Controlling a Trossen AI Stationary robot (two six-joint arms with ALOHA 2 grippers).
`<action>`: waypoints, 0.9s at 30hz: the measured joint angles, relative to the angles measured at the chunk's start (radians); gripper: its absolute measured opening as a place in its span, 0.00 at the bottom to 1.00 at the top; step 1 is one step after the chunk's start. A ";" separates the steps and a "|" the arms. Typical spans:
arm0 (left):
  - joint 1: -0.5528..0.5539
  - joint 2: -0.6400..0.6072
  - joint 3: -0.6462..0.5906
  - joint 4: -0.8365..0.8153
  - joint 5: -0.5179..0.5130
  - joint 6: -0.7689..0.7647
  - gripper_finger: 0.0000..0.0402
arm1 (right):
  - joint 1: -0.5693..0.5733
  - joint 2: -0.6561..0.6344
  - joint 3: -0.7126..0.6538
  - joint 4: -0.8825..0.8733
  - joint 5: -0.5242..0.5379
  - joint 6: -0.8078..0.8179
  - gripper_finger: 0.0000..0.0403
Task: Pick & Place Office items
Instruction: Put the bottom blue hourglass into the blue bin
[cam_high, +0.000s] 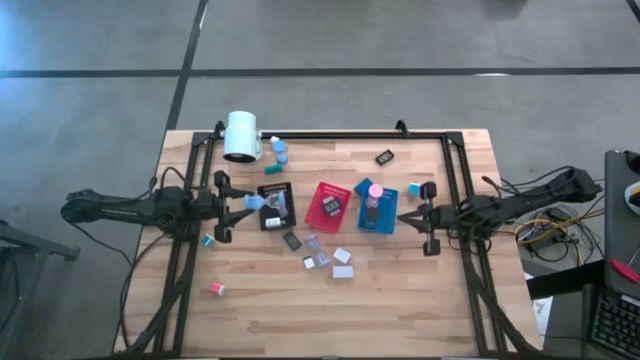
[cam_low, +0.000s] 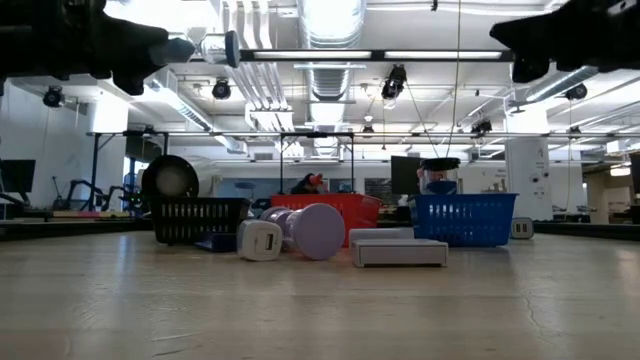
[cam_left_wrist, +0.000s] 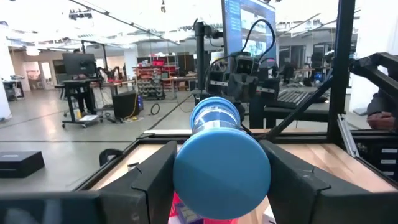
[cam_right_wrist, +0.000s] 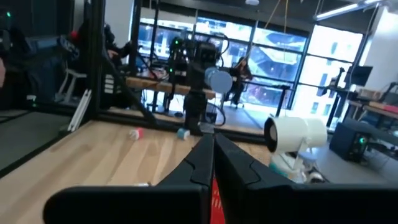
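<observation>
- Between the fingers of the left gripper we see a blue round cap, and the jaws are clamped on its two sides.
- From above, this left gripper is beside the black tray, on its left side, and it holds the cap up over the table.
- Fingers of the right gripper are pressed together with nothing between them.
- We see the right gripper just to the right of the blue tray, with its tip pointing at this tray.
- Inside the blue tray lie a pink round cap and a dark piece.
- The red tray stands between the black tray and the blue one, and a dark piece lies in it.
- In front of the trays some loose pieces lie on the wood: a white block, a grey block, a lavender block and a small black bit.
- A small pink piece lies alone near the front left part of the table, and a teal bit lies near the left gripper.
- One black piece lies at the back of the table, well apart from the others.
- The big white cylinder lies at the back left, with some blue pieces just beside it.
</observation>
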 joint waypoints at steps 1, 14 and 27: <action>0.000 0.000 0.000 0.000 0.000 -0.001 0.50 | 0.000 0.000 -0.007 -0.001 0.000 0.001 0.02; 0.000 0.000 0.000 -0.043 -0.002 -0.003 0.50 | 0.000 -0.057 -0.067 -0.002 0.009 0.025 0.02; 0.000 0.000 0.000 -0.053 0.017 -0.011 0.50 | 0.000 -0.097 -0.077 -0.002 0.011 0.025 0.02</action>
